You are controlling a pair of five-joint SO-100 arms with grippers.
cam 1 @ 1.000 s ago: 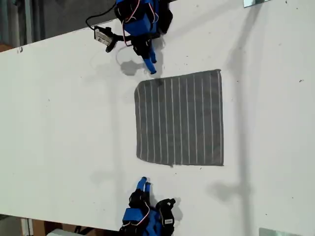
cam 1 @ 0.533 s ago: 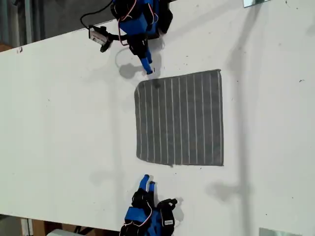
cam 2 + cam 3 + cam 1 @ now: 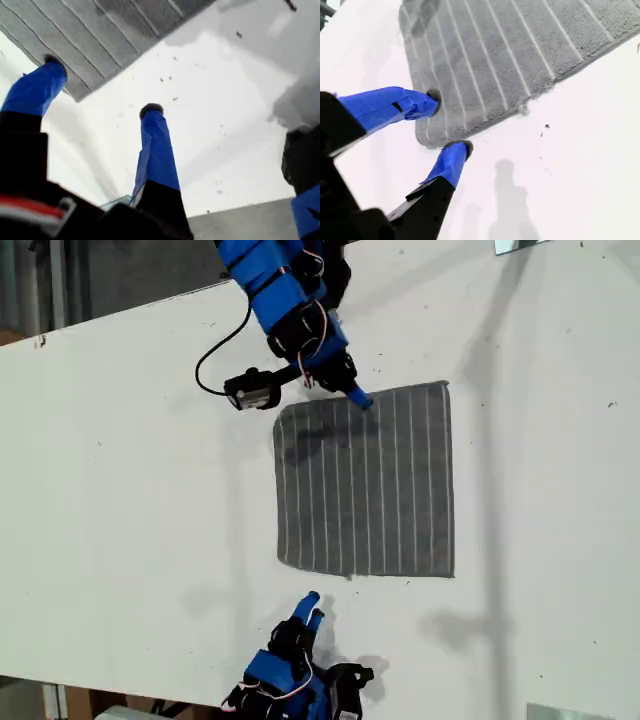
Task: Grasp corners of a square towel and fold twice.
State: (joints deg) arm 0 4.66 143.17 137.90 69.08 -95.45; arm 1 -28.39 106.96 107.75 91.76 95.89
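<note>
We find both empty, jaws apart: my first gripper (image 3: 100, 85) and my second gripper (image 3: 447, 121) each straddle a towel (image 3: 365, 480) corner (image 3: 427, 137). Shallow pinches may slip, skewing the fold.

Towel (image 3: 365, 485) flat on table (image 3: 130, 520), slightly toward the exterior view's right of centre. My first gripper (image 3: 357, 398) at the towel's edge nearest the exterior view's top, between that edge's two corners. My second gripper (image 3: 311, 605) over bare table near the exterior view's bottom, close to the towel's corner (image 3: 287, 560) at that view's lower left. Grippers on opposite sides of the towel.
</note>
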